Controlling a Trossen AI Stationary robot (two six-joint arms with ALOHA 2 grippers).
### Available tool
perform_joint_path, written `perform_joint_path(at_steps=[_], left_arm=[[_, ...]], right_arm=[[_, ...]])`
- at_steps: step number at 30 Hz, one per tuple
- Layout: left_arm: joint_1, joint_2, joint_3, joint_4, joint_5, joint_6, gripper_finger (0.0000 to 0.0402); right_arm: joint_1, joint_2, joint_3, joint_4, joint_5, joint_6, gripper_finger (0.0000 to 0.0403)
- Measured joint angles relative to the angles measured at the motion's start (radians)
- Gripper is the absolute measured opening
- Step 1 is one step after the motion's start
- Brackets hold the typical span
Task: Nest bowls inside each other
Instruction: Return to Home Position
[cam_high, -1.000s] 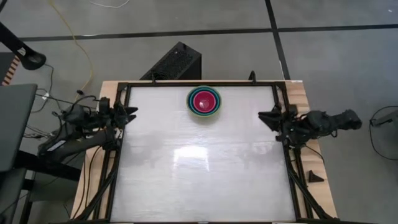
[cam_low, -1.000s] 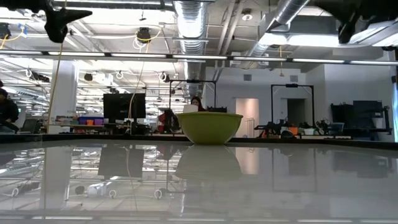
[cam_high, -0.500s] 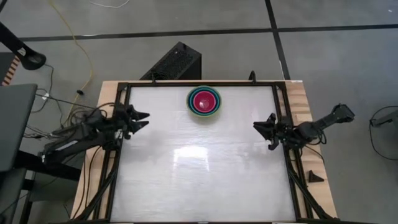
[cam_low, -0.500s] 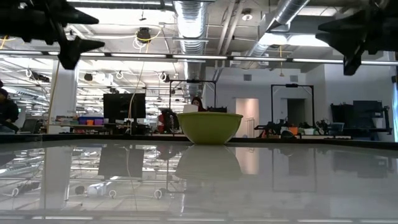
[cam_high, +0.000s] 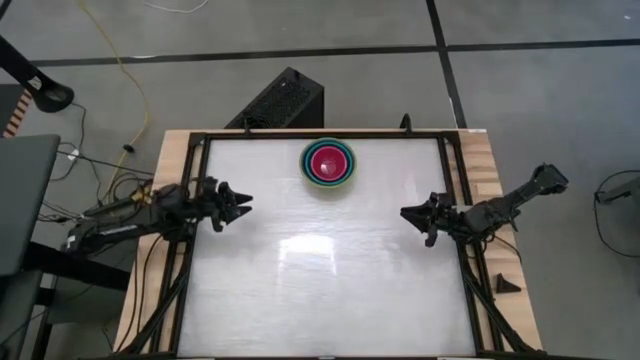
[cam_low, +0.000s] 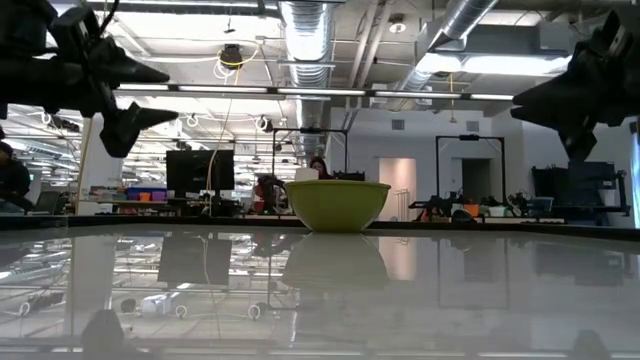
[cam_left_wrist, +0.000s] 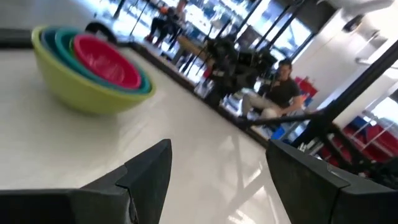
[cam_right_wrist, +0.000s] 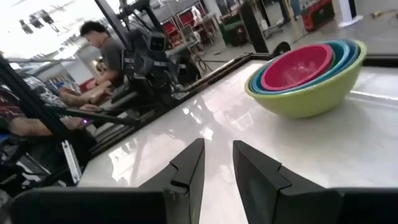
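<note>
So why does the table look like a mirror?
Low view: the glossy table mirrors the olive-green bowl upside down, and the left gripper and right gripper hang as dark silhouettes against bright ceiling lights. High view: a pale glare patch sits mid-table.

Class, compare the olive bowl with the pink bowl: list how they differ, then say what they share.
Size: the olive bowl is the largest bowl here, the pink bowl the smallest.
Place: the olive bowl stands on the table as the outermost; the pink bowl sits innermost, on top.
Both are round, plain, upright and nested together.
</note>
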Motion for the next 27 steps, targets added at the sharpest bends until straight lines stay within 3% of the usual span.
perform_joint_path(at_steps=[10,14,27], left_arm=[[-0.108,0.027,-0.001,-0.077,-0.156,0.038,0.0249],[-0.128,0.067,-0.001,-0.079,-0.154,0.054,0.0249],[-0.184,0.213,-0.002,-0.078,-0.152,0.193,0.0249]], right_arm=[[-0.017,0.023,0.001,-0.024,-0.009,-0.043,0.0119],[-0.017,0.061,0.001,-0.026,-0.052,-0.116,0.0119],[-0.017,0.268,0.0,-0.028,-0.086,-0.122,0.0119]])
